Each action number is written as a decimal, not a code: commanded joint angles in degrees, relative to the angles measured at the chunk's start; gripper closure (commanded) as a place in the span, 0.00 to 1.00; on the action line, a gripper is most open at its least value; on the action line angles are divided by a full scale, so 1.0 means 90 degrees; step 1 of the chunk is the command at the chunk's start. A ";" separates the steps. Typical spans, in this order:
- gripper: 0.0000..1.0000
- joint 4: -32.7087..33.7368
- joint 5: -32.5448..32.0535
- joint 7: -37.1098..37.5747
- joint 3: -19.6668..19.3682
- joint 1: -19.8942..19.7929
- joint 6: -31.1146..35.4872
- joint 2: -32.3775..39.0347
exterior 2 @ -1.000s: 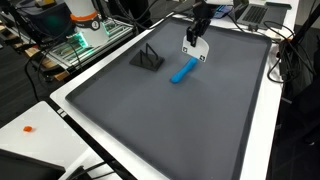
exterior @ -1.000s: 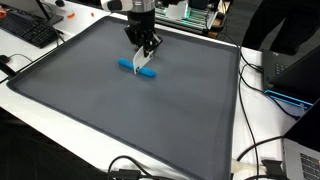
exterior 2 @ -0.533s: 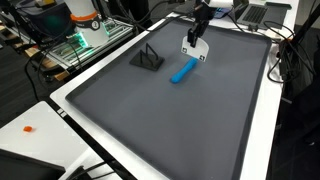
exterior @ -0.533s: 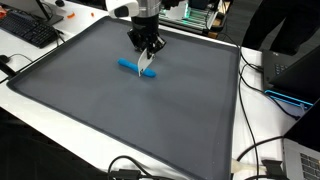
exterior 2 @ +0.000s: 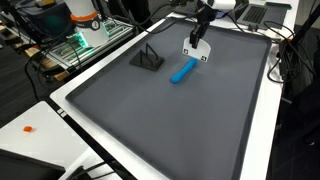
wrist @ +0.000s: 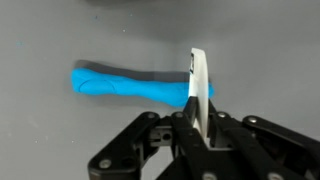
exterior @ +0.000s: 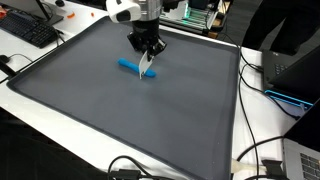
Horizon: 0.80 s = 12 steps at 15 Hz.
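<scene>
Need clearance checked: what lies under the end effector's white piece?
The blue roll of modelling dough lies on the grey mat beneath the white piece. The piece hides a strip of it; contact cannot be seen.

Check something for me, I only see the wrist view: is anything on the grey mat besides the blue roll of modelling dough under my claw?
Observer: Yes, a black triangular stand sits on the grey mat, apart from the blue roll of modelling dough.
Operator: And beyond the mat?
Observer: A black keyboard lies on the white table past one corner, far from the claw and its thin white plate.
</scene>
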 commanded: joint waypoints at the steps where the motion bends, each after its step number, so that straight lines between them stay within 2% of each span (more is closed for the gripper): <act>1: 0.98 0.0082 -0.0210 -0.0068 -0.0074 0.0085 0.0137 0.0149; 12: 0.98 -0.0034 -0.0408 -0.0140 -0.0149 0.0097 0.0642 0.0354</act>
